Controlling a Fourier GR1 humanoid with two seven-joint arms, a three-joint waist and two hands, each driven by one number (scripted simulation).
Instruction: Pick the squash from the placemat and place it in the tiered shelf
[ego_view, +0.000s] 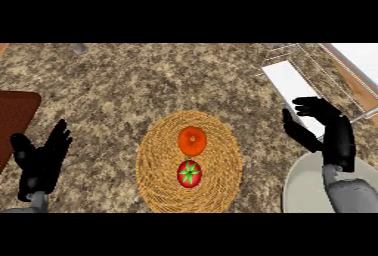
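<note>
Your right hand: fingers relaxed and spread, lightly bent at the tips, thumb held apart toward the view's left; nothing between them. It sits over the near end of the shelf, a wire frame with a white tray that runs up to the view's upper right corner. The grey forearm behind the hand comes up from the lower right edge, crossing a pale round plate that is cut off by the lower right of the view.

Your left hand: fingers straight and pointing up, thumb out to the side, holding nothing. It rests near the view's lower left edge, over the bare counter, a speckled brown stone top. Just beside it, at the left edge, you see part of a dark brown board.

Squash: orange, rounded, lying on the placemat, in its farther half. Neither hand touches it; both are well apart from it.

Tomato: red with a green stem star, on the same placemat, just beside the squash on the nearer side.

Placemat: round, woven, straw-coloured, in the middle of the counter between your two hands, reaching down to the view's lower edge.
</note>
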